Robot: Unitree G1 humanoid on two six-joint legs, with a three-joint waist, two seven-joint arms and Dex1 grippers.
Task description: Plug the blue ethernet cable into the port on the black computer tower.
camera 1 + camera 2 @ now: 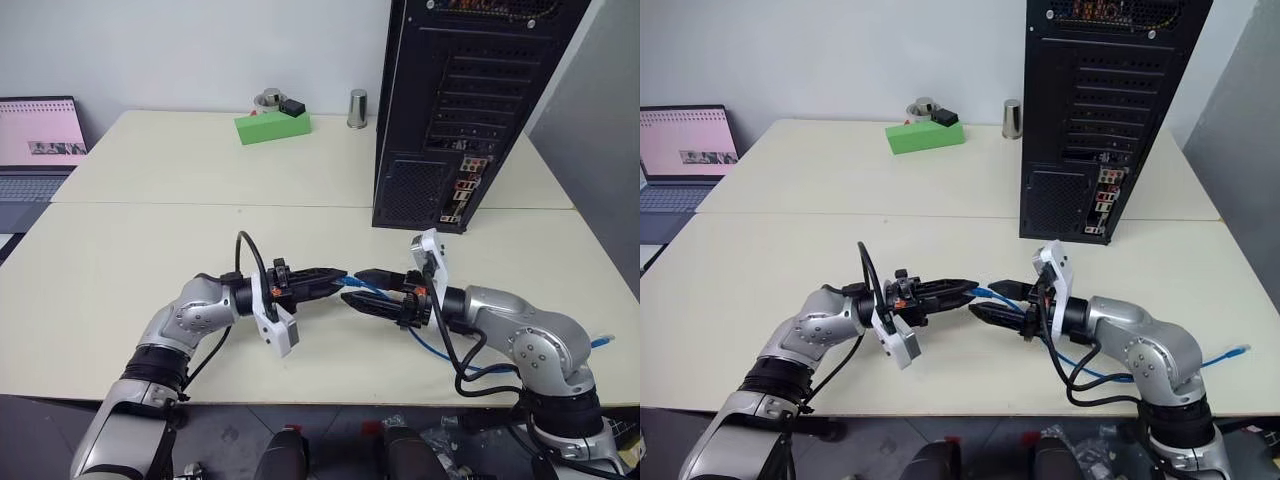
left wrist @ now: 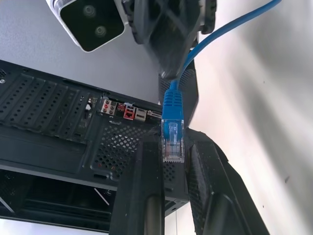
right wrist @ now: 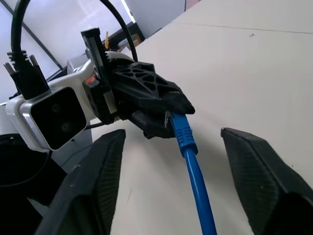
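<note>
The left gripper [image 1: 335, 276] is clenched on the plug end of the blue cable [image 2: 172, 128], holding it above the tabletop [image 1: 120, 260] near the front edge, about midway along it. In the left wrist view the clear plug sits between the two black fingers [image 2: 146, 196].

The right gripper [image 1: 357, 288] faces the left one, tip to tip. Its fingers [image 3: 98, 176] stand released, one on each side of the cable, not touching it.

From the plug the cable runs under the right arm toward the front right corner, where its other plug [image 1: 1238, 351] lies short of the right edge.

The black computer [image 1: 470, 90] stands upright toward the back right of the tabletop, rear panel facing the robot, well apart from both grippers.
</note>
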